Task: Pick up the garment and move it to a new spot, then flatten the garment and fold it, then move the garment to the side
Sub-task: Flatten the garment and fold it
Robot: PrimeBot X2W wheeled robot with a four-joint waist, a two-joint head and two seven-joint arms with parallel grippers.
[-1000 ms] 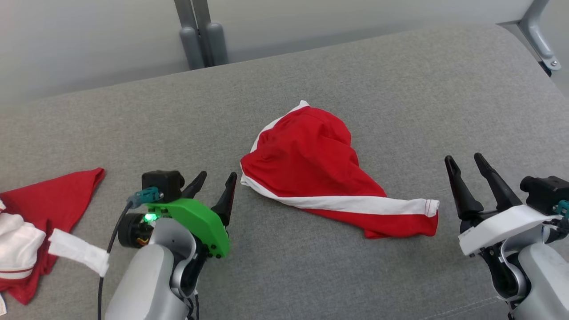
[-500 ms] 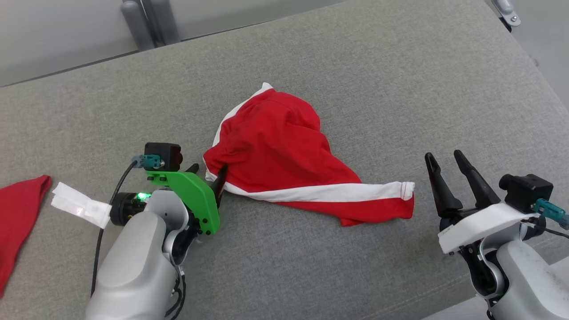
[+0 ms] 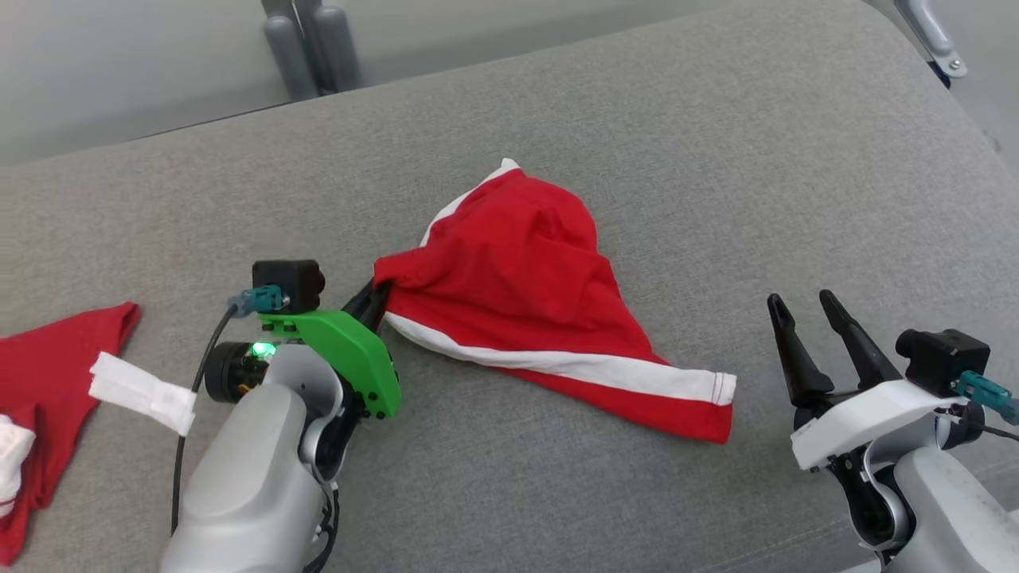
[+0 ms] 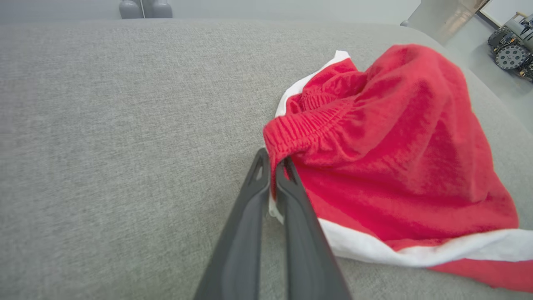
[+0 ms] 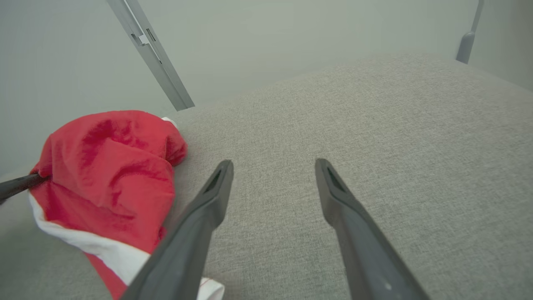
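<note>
Head view: a soft grey top holds the red garment in the middle. The left gripper, at 8 o'clock, pinches its edge. The right gripper, at 4 o'clock, is wide apart and holds nothing.
Left wrist view: red garment at 3 o'clock.
Right wrist view: red garment at 9 o'clock, pale wall at 12.

The left gripper has its two dark fingers pressed together on the gathered red waistband of the garment — a fold of the elastic is pinched between the tips. The red cloth bulges up behind the grip, and a white band runs along its lower side. It lies on a grey padded surface, well away from that surface's rounded corner — past it, a small wheeled machine stands on the floor. Two grey posts stand beyond the far edge.
</note>
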